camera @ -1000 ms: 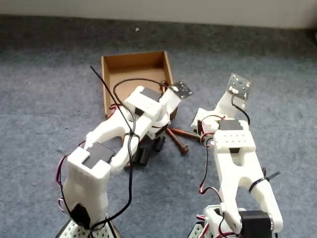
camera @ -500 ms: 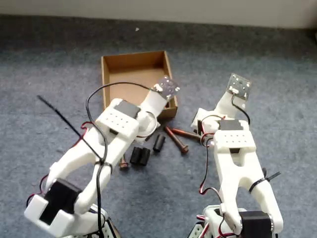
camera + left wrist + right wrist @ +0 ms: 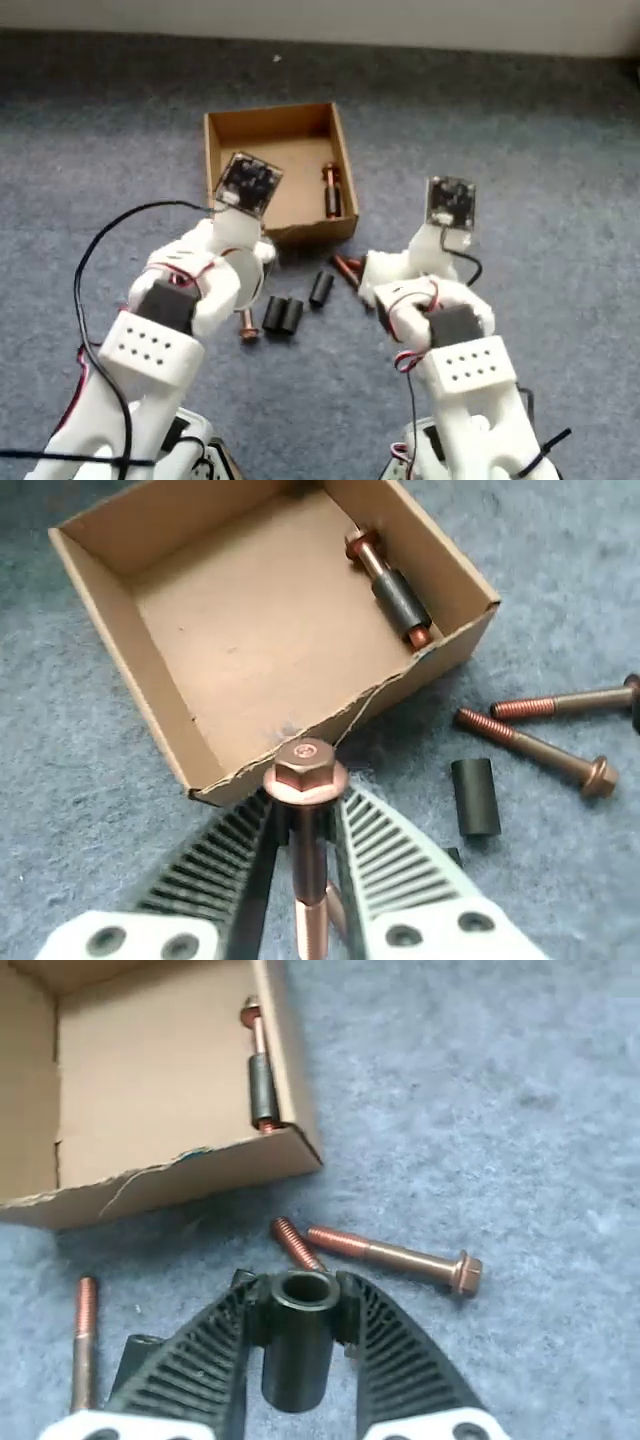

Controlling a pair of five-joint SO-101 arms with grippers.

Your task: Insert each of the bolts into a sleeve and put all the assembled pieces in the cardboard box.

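Observation:
My left gripper (image 3: 305,802) is shut on a copper bolt (image 3: 305,772), whose head points toward the near wall of the cardboard box (image 3: 150,690). One bolt in its sleeve (image 3: 392,588) lies inside the box along a side wall (image 3: 330,190). My right gripper (image 3: 297,1305) is shut on a black sleeve (image 3: 296,1345), held just short of two loose bolts (image 3: 395,1255) (image 3: 295,1242) on the carpet. In the high view the left arm (image 3: 215,270) stands before the box (image 3: 215,150) and the right arm (image 3: 430,290) to its right.
Two black sleeves (image 3: 282,315) lie side by side on the carpet, a third sleeve (image 3: 321,288) just beyond them. Another bolt (image 3: 247,325) lies left of the pair. Grey carpet stretches open behind and beside the box.
The left arm has drawn back from the box's right side, uncovering the assembled piece inside. The right arm has swung left toward the loose bolts.

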